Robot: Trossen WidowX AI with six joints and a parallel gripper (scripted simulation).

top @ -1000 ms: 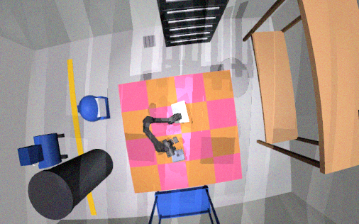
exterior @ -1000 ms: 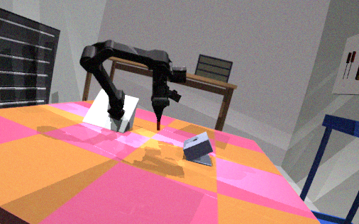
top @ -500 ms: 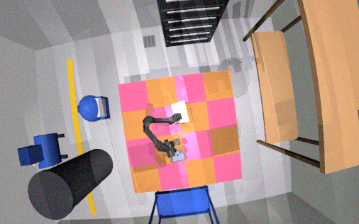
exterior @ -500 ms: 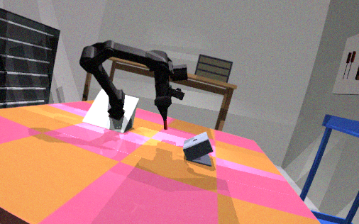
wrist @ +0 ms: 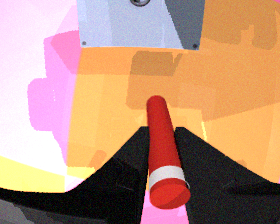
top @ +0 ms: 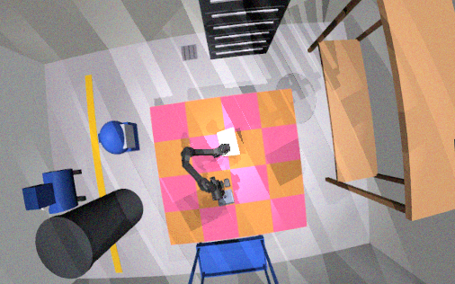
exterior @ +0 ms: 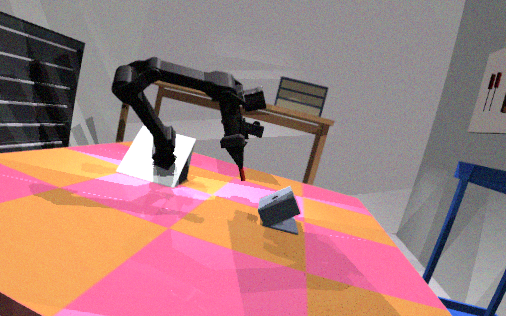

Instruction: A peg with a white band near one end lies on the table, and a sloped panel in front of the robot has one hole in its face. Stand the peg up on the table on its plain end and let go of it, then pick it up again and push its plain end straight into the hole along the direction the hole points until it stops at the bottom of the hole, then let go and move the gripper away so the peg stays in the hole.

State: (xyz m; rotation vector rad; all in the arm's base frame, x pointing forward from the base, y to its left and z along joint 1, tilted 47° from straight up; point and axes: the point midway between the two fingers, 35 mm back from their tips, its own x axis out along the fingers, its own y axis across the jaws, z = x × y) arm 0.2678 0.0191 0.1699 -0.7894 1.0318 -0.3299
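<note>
The red peg [exterior: 242,175] [wrist: 160,120] is held above the table. My gripper [exterior: 241,166] [wrist: 161,134] is shut on it. In the wrist view the white band and banded end are nearest the camera, and the plain end points away past the fingertips. In the exterior view the peg hangs nearly upright, its lower end clear of the table. The grey sloped panel [top: 228,198] [exterior: 283,211] [wrist: 126,30] stands apart from the peg, to its right in the exterior view. Its hole [exterior: 275,198] [wrist: 140,2] shows in the face, partly cut off at the top of the wrist view.
The table [top: 286,211] [exterior: 123,270] has a pink and orange checkered top. A white slanted board [top: 227,135] [exterior: 135,157] stands beside the arm's base. A blue frame [top: 232,258] [exterior: 448,220] stands beyond the table edge near the panel.
</note>
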